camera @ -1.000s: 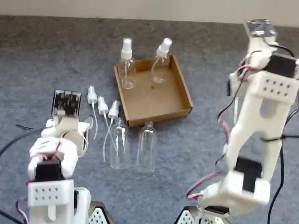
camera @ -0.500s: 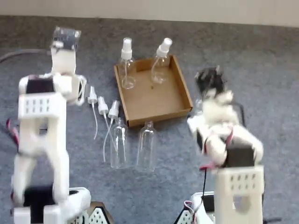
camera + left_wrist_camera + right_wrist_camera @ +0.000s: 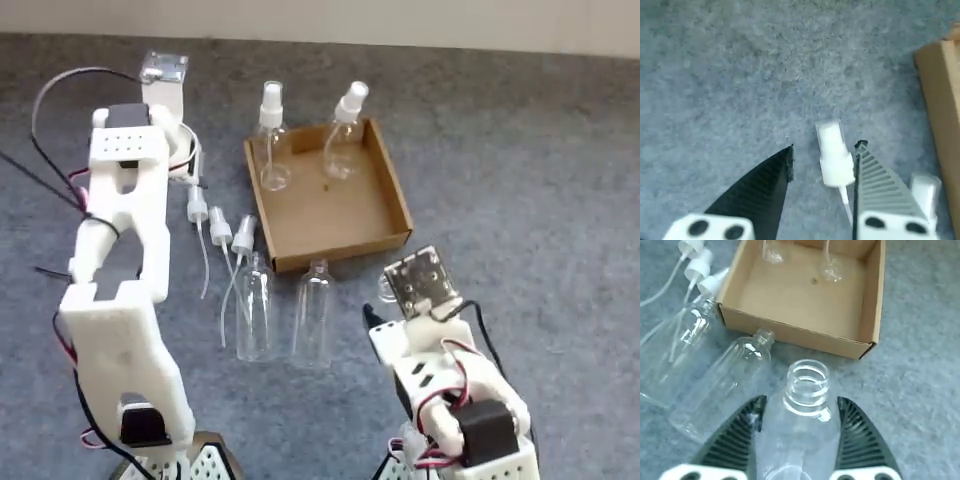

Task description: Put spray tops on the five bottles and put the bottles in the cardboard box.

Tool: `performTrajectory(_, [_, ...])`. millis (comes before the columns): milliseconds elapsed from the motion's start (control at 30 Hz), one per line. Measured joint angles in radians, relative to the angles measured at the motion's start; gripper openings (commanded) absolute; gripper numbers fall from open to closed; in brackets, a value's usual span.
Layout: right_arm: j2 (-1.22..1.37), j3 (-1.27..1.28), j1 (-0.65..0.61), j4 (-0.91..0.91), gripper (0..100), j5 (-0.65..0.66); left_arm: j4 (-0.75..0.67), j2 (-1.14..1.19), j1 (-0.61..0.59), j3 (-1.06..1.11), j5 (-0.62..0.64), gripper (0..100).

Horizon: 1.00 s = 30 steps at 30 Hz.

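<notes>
The right gripper point(image 3: 801, 401) clamps its 2 ribbed black fingers on a round, clear plastic bottle point(image 3: 802, 427), 1 finger on each side of the shoulder. The threaded neck is bare and points toward the cardboard box point(image 3: 790, 332).

The left gripper point(image 3: 825, 148) is part open just above the grey, nubby carpet point(image 3: 740, 60), with a black ribbed finger on one side and a pale translucent finger on the other. A white spray top point(image 3: 834, 157) lies on the carpet between them, right beside the pale finger and not gripped.

From above, the box point(image 3: 393, 190) is shallow, square and brown. In it are 2 capped bottles point(image 3: 272, 145) point(image 3: 343, 140), clear with white sprayers, which lean on the far wall with their tops past the rim. Just beside the box lie 3 loose spray tops point(image 3: 220, 228), each trailing a thin dip tube. 2 capless bottles point(image 3: 252, 305) point(image 3: 314, 310) lie side by side near the front wall, necks toward the box.
</notes>
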Motion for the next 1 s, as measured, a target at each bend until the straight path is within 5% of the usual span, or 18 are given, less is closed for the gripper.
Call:
performTrajectory(700, [0.035,0.028,-0.009,0.0,3.3,-0.002,0.031,0.258,0.008,-0.161,0.087,6])
performTrajectory(1000, [0.035,0.028,-0.006,-0.011,0.1,0.167,0.278,0.144,-0.02,-0.41,0.058,6])
